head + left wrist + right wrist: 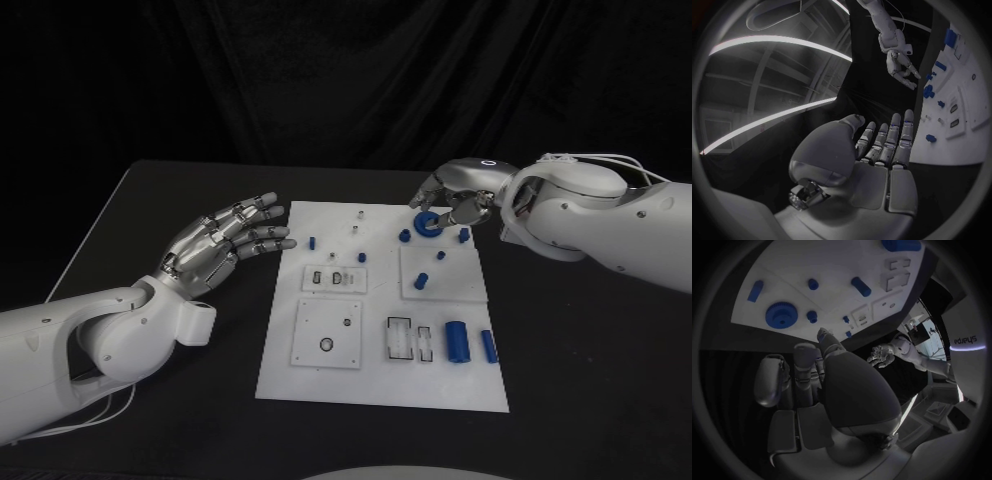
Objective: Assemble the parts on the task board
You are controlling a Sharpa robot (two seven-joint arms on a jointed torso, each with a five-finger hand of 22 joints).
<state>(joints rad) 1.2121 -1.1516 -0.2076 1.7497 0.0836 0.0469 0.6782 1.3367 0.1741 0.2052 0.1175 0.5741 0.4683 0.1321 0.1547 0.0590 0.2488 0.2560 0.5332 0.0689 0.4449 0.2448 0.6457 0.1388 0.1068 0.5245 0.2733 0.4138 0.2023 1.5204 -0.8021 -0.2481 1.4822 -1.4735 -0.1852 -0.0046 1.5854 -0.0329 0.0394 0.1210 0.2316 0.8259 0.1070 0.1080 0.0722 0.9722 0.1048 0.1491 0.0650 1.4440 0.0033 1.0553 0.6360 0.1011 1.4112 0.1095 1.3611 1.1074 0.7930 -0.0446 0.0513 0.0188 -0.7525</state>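
Board: task board [382, 380] white, mid-table, long axis running away from the robot; small blue parts scattered over it
Gear: blue gear [427, 224] at far right corner of the board, toothed ring with a centre hole; lying flat on the plate as far as the right wrist view [782, 315] shows
Right hand: right hand [459, 200] at the far right corner, fingers curled down right at the gear in the head view; right wrist view shows fingertips [823, 333] just short of the gear, apart from it; nothing in the palm; contact or grasp: cannot tell
Left hand: left hand [224, 245] released, fingers spread, holding nothing; hovering just beside the board's left edge, fingertips pointing toward the far right
Key relation: gear lies straight ahead of the right hand's fingertips, well apart from the left hand; right hand clearly the nearer
Other parts: short blue pegs [421, 280] mid-board; two blue cylinders [459, 343] near right edge, long axes along the board's length
Likely step: reaching for the gear, grasp not confirmed
Risk: flat gear, low profile; fingertips may slide off the rim
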